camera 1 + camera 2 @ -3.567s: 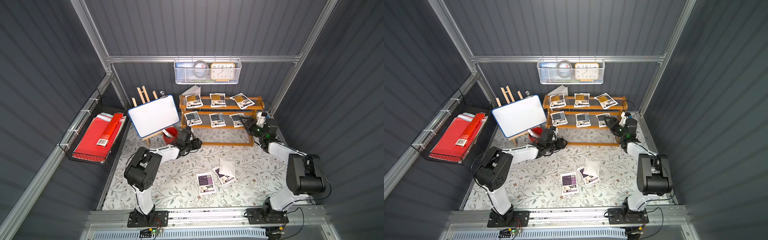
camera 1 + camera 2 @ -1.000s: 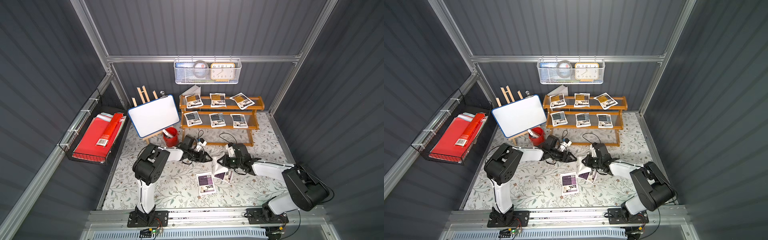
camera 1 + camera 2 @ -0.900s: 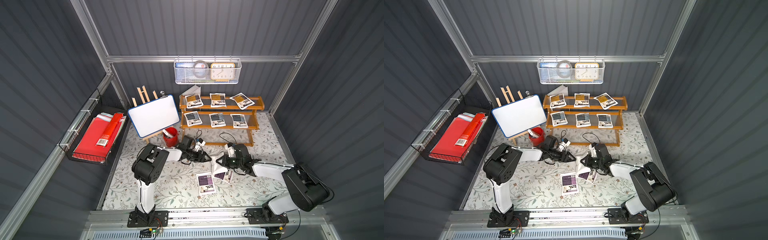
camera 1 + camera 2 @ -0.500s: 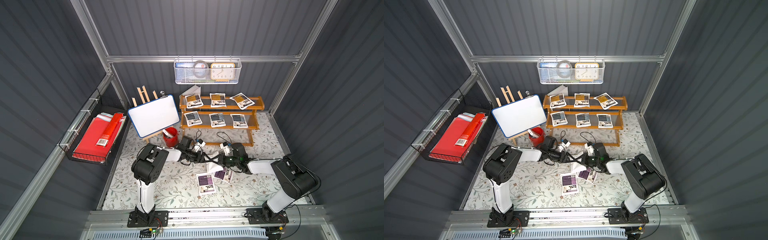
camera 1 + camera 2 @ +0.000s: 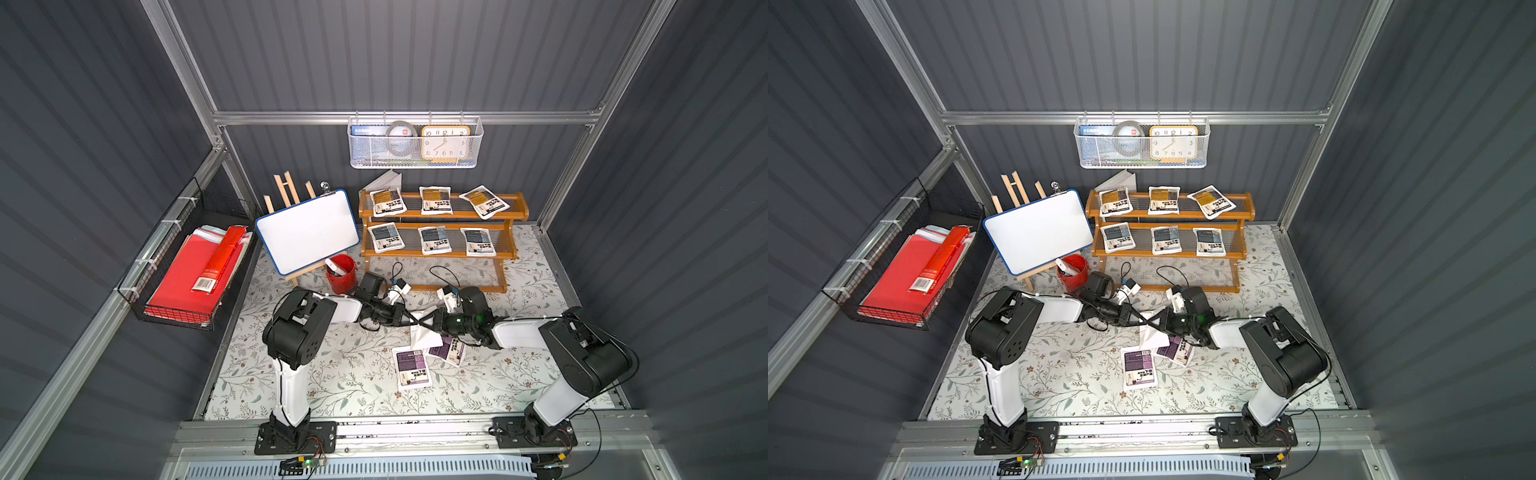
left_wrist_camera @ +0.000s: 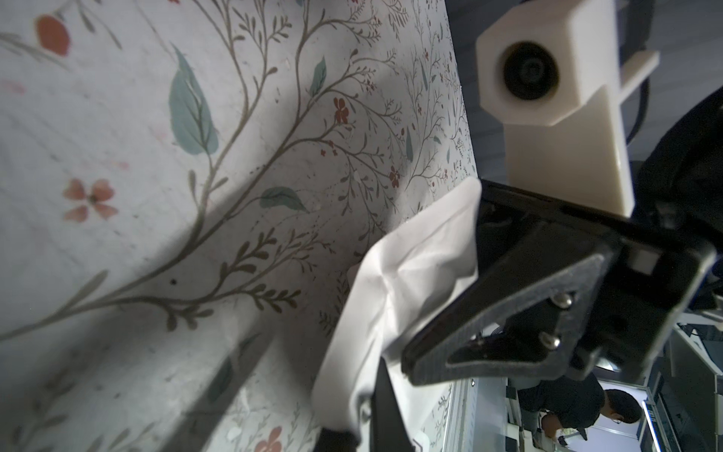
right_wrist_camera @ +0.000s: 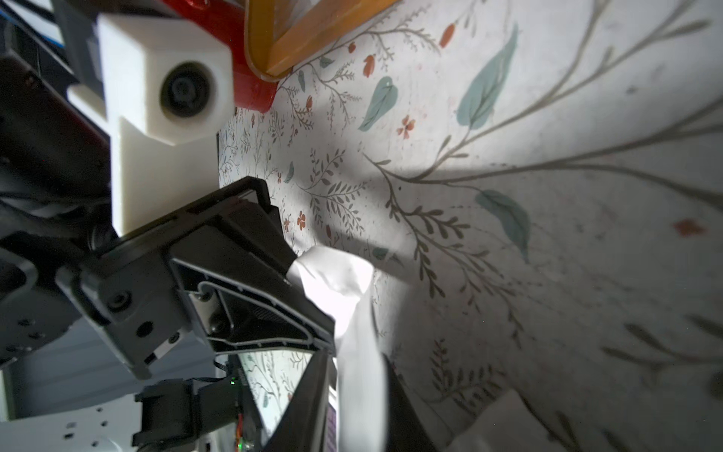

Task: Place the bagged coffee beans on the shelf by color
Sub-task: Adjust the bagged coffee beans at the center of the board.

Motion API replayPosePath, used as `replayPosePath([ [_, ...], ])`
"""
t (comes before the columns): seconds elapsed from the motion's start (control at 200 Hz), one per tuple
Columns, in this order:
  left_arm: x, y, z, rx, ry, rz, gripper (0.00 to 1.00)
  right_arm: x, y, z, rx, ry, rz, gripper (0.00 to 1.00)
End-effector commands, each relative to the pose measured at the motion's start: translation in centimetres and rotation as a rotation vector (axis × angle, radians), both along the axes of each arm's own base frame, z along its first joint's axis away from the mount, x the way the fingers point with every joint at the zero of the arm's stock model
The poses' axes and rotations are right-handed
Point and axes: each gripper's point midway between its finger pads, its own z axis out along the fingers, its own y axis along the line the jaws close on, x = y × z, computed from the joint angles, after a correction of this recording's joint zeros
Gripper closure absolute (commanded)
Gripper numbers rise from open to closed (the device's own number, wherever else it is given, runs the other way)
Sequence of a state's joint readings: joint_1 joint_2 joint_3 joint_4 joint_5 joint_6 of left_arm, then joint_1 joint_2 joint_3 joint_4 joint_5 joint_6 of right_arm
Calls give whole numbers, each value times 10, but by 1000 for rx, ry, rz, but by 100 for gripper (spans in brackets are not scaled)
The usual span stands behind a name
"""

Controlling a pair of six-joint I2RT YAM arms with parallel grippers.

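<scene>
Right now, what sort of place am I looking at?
Probably a robot test booth staged as a little shop: an aluminium frame, a left arm and right arm bolted to a rail, and a shelf stocked with coffee bags.

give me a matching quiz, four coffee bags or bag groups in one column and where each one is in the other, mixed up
Things
1. amber-label bags
2. blue-grey-label bags
3. frontmost purple-label bag
4. white-side bag

Places
A. between the left tool and the right tool
B. shelf, middle tier
C. floral mat, label up
D. shelf, top tier

Pairs: 1-D, 2-B, 3-C, 4-A
</scene>
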State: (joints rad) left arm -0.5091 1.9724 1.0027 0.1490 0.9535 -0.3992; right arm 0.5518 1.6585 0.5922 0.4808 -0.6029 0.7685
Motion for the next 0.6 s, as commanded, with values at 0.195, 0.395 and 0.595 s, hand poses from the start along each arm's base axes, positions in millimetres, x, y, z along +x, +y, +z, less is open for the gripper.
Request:
replayPosePath([
  [0.195, 13, 7, 20, 65, -90, 51, 100, 8, 1, 17, -89, -93, 10, 51],
  [0.395, 4, 10, 28, 62, -92, 17, 100, 18, -1, 32, -109, -163, 7, 63],
  [0.595, 7, 20, 28, 104, -112, 43, 100, 23, 3, 35, -127, -176, 33, 87],
])
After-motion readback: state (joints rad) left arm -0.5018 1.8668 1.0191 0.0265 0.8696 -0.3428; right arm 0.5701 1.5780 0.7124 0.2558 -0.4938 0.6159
